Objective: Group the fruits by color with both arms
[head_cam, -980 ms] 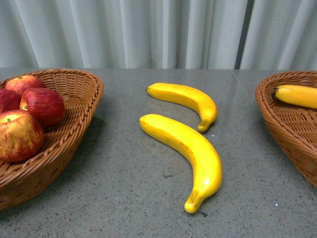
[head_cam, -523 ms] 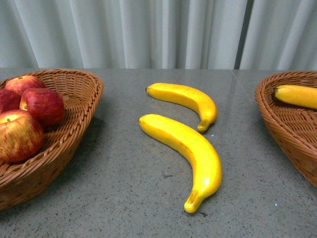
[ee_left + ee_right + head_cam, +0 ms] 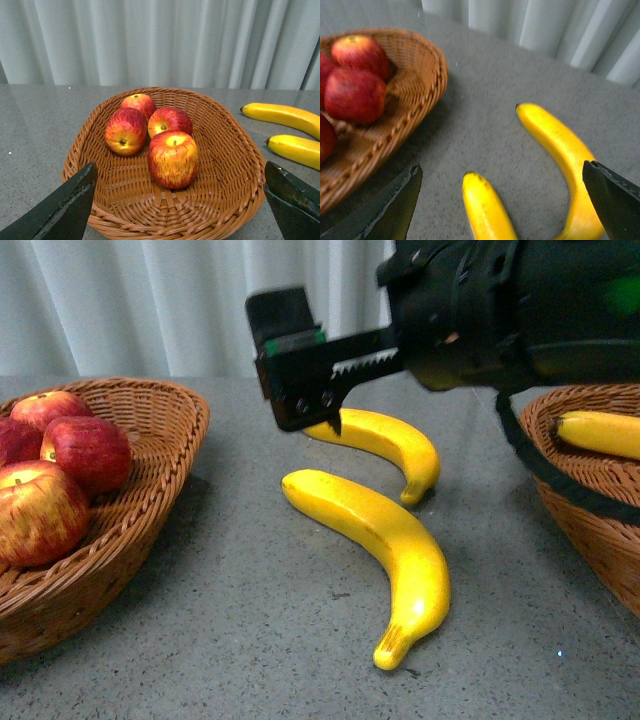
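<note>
A brown woven basket (image 3: pixel 227 150) sits on the grey table (image 3: pixel 30 130). Four red apples (image 3: pixel 172 157) lie in it — bunched close together. Two yellow bananas (image 3: pixel 282 115) lie on the table beside it. The left gripper (image 3: pixel 180 165) is spread wide — one black finger each side.

A brown wicker basket (image 3: pixel 150 510) sits on the grey speckled table (image 3: pixel 250 620), off to the left of the right hand (image 3: pixel 295 365) and nearer the camera than it. Its woven rim is oval and its wall casts a soft shadow on the table toward the hand. A second wicker basket (image 3: pixel 585 540) of the same weave lies on the hand's other side, well apart from the first and cut off by the picture's edge, while behind the hand, past the table's far edge, a pale pleated curtain (image 3: pixel 150 300) hangs in vertical folds across the whole background.
</note>
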### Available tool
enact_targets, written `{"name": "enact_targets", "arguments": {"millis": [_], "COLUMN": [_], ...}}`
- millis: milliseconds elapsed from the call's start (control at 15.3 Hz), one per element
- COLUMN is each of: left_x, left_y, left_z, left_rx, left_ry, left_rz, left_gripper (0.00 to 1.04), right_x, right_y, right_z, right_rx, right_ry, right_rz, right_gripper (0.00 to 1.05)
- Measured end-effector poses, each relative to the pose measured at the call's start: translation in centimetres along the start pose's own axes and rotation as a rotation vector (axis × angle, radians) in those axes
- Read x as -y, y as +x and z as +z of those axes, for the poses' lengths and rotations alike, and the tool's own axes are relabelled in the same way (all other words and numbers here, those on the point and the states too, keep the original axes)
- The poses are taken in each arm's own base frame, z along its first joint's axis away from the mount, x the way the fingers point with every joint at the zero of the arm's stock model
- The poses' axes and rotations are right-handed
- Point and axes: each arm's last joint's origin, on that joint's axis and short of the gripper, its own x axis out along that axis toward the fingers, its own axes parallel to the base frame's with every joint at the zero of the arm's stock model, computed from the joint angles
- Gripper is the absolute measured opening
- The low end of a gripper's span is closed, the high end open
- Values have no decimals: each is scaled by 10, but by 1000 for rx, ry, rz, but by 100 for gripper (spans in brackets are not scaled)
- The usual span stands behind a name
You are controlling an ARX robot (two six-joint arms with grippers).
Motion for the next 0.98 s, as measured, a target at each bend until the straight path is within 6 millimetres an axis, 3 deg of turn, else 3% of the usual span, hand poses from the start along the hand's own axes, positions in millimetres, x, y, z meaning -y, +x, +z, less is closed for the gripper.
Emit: {"name": "enact_targets", "arguments": {"millis": [196, 588, 915, 980], "left_x": [0, 0, 0, 0], "left_y": [0, 0, 0, 0], "left_z": [0, 0, 0, 0], "left_rx": [0, 0, 0, 0], "left_ry": [0, 0, 0, 0], "left_rz": [0, 0, 0, 0], "left_gripper": [98, 98, 98, 98], "right_x": [-12, 2, -2, -5], "right_y": [19, 12, 5, 5], "right_z": [-28, -53, -73, -73], "right_rx": [-230, -393, -469, -472], "right_ry": [-92, -186, -232, -236], "right_rz": [25, -7, 27, 33], "right_gripper": [98, 98, 98, 91]}}
